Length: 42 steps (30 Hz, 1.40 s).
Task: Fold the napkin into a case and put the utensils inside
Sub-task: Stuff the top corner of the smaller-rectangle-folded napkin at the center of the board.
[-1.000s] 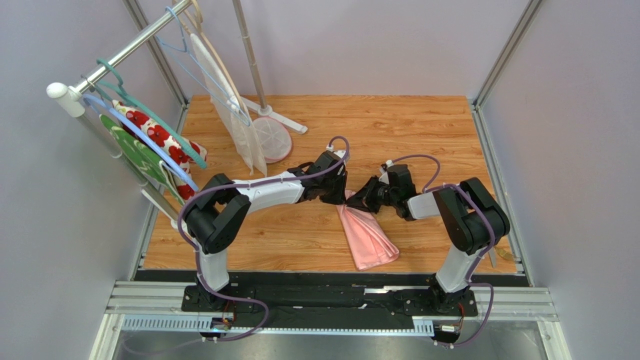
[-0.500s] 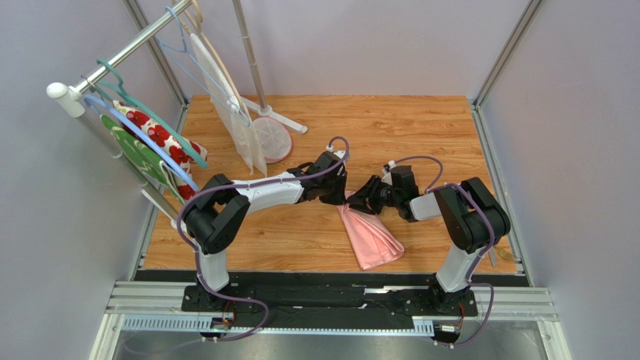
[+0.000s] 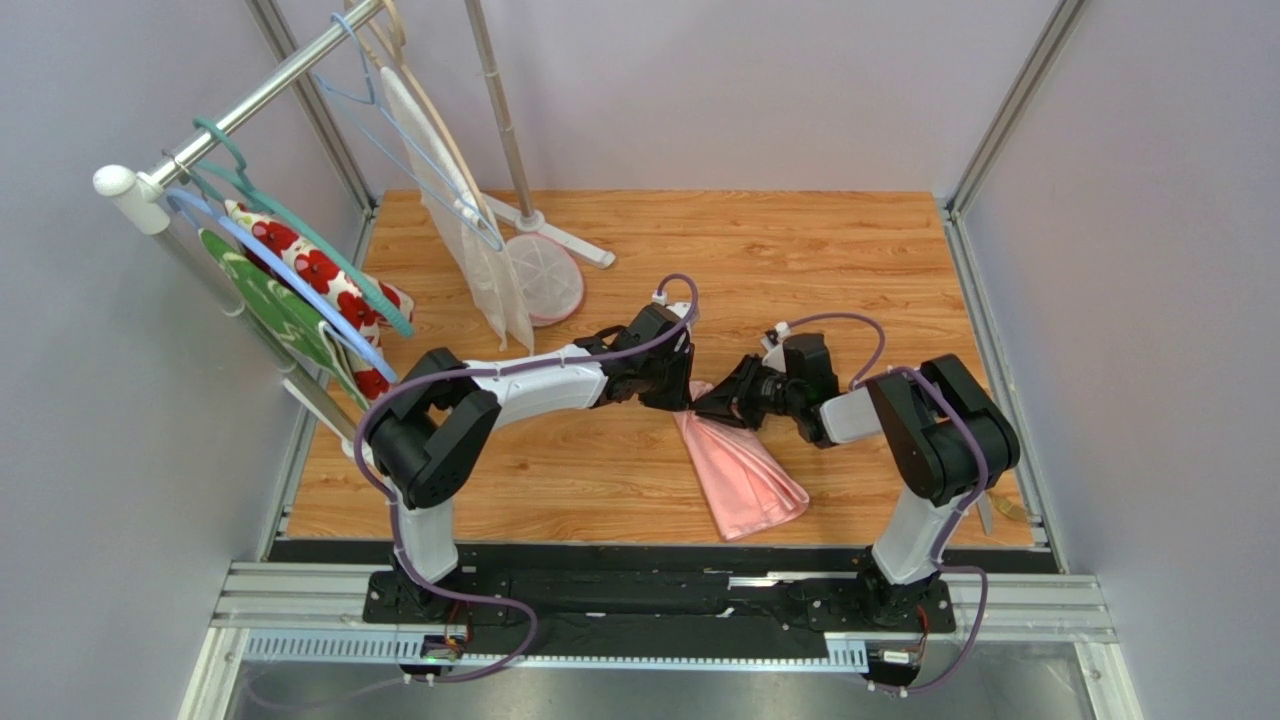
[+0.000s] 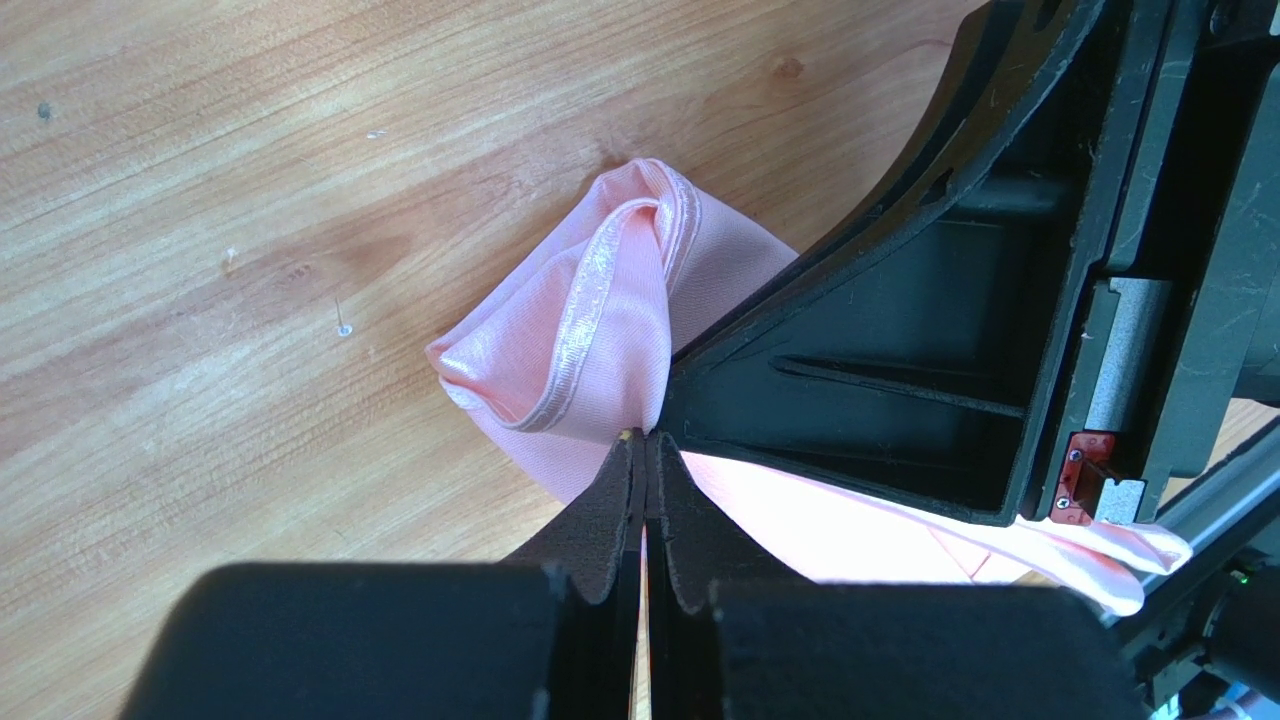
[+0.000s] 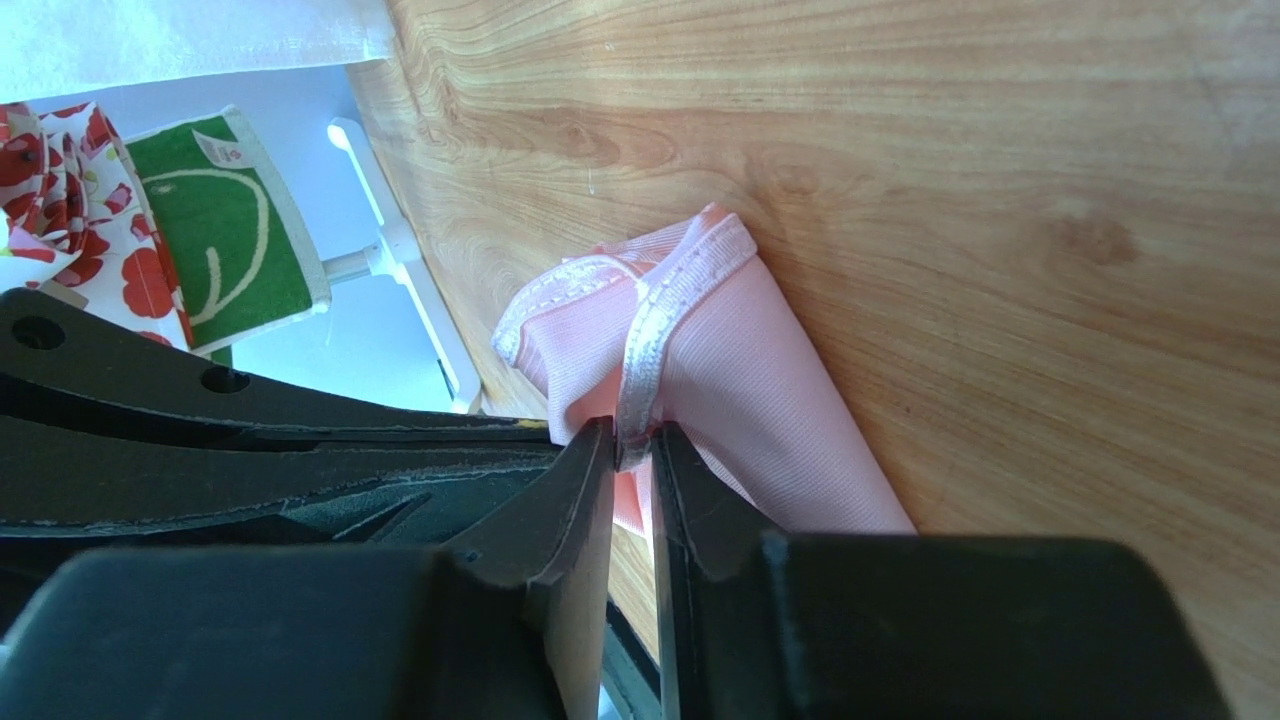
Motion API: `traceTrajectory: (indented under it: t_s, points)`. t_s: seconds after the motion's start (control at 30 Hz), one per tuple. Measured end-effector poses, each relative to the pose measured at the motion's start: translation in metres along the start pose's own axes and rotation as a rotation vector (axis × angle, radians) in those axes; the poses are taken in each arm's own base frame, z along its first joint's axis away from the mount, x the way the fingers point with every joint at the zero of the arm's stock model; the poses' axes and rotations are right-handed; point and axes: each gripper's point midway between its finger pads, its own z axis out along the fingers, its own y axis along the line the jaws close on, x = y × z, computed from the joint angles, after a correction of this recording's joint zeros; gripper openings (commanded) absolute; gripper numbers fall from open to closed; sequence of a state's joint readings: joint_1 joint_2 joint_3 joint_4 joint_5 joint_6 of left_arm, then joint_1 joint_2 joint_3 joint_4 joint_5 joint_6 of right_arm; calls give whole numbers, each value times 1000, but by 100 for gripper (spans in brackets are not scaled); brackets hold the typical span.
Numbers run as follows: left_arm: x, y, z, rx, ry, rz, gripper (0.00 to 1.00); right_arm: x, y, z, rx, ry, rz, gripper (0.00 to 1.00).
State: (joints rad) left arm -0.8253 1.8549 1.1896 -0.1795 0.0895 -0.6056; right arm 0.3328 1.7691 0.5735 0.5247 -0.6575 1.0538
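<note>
The pink napkin (image 3: 739, 477) lies bunched in a fan shape on the wooden table (image 3: 842, 255), narrowing to a point between the two arms. My left gripper (image 3: 679, 393) is shut at that point, its tips (image 4: 643, 438) pressed together against the cloth (image 4: 579, 323). My right gripper (image 3: 721, 405) faces it from the other side. Its jaws (image 5: 631, 444) stand narrow with the napkin's shiny hem (image 5: 649, 353) pinched between the tips. No case shape shows. The utensils lie at the table's right front edge.
A clothes rack (image 3: 226, 128) stands at the left with hangers, a green cloth (image 3: 263, 308) and a white cloth with red flowers (image 3: 313, 270). A white mesh bag (image 3: 466, 225) hangs beside a pole with a straight foot (image 3: 544, 278). Grey walls enclose the table.
The right gripper's jaws widened a little on the hem, and its wrist shifted slightly. The napkin's lower end slid a little to the right. The left arm stayed put.
</note>
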Motion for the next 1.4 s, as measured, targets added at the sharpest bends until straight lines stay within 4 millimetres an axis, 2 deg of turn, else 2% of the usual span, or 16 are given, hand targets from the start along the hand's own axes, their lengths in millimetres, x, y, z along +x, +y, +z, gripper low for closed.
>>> traceTrajectory:
  t_s: [0.43,0.67,0.77,0.87,1.07,1.1,1.2,1.4]
  points:
    - [2,1,1,2,3,0,0,0,-6,-5,-10,-4,16,27]
    - [2,0,1,9,2,0,0,-2,-3,-8,-30,-7,16,13]
    - [2,-1,1,10,2,0,0,-3,-3,-8,-36,-6,15,12]
    - [2,-1,1,11,2,0,0,-3,-3,-8,-37,-5,15,0]
    - [2,-1,1,12,3,1,0,-1,-8,-7,-33,5,23,0]
    - [2,-1,1,12,3,1,0,-1,-9,-7,-32,6,25,0]
    - [2,-1,1,14,4,1,0,-1,-10,-6,-30,7,26,21]
    - [2,-1,1,15,4,2,0,-2,-11,-7,-28,8,16,27]
